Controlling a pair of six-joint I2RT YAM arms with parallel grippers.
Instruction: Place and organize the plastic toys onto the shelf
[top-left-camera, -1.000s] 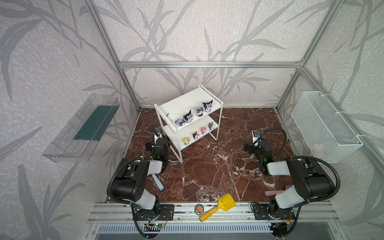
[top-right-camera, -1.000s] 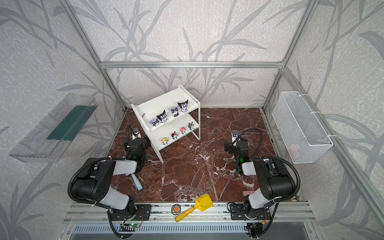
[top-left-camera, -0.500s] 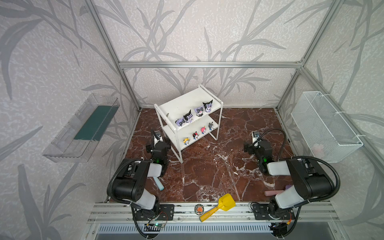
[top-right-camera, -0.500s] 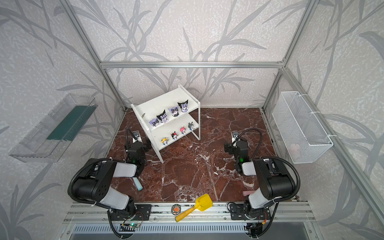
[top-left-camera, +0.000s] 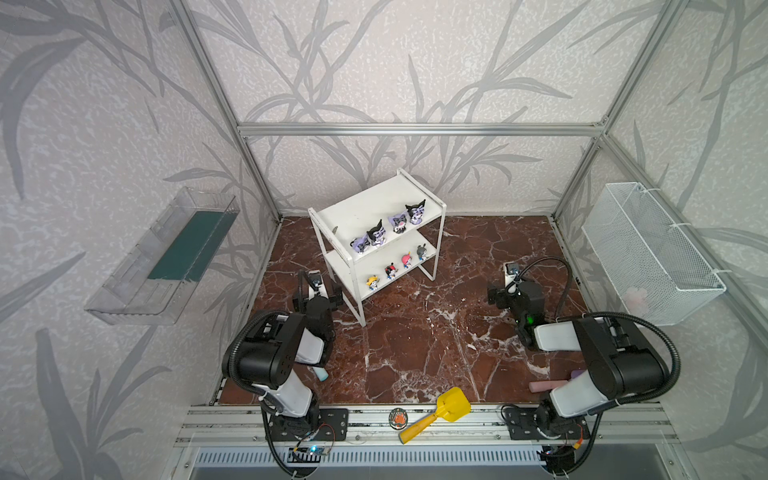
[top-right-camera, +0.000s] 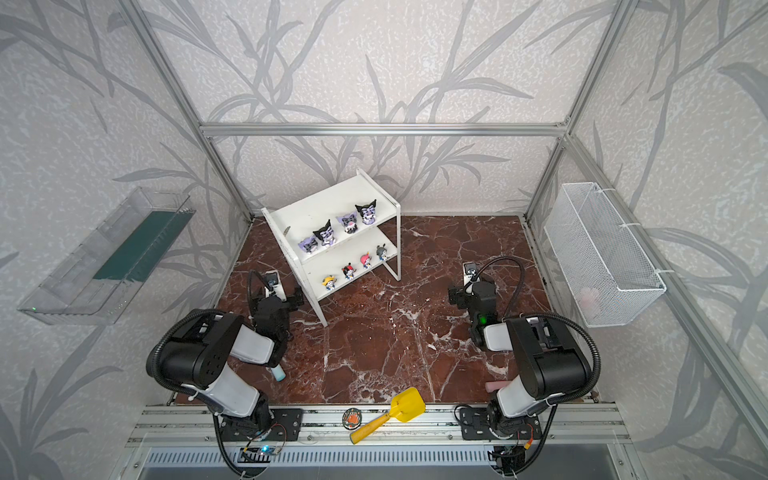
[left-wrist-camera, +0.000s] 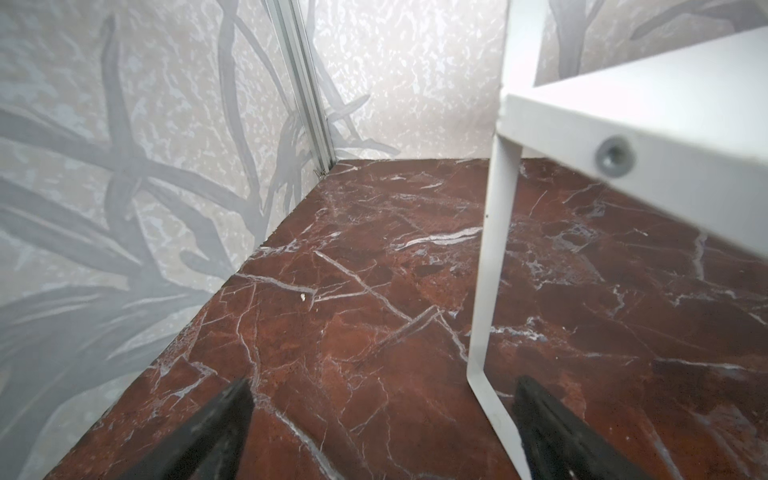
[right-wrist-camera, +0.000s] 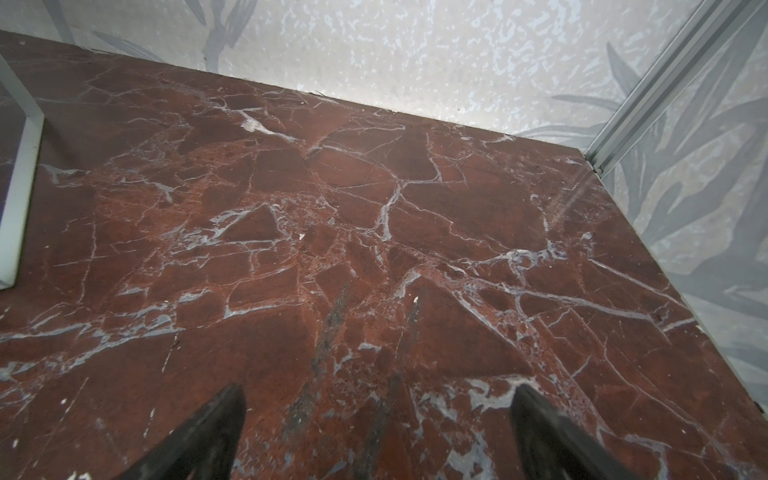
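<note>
All eight plastic toys (top-left-camera: 376, 235) stand on the shelf (top-left-camera: 365, 208), at eleven o'clock on the bench (top-left-camera: 415, 353): four purple above, four small below. The left hand (left-wrist-camera: 382, 384) and right hand (right-wrist-camera: 378, 392) gape apart, empty. The task looks finished.

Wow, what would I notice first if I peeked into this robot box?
Probably the white two-tier metal shelf at the back of the dark red marble floor, with four purple, black and white pointed-ear figurines lined up on its top board and four smaller colourful-headed figurines on the lower one. Next, the bright yellow plastic scoop with an orange handle lying at the front edge.
</note>
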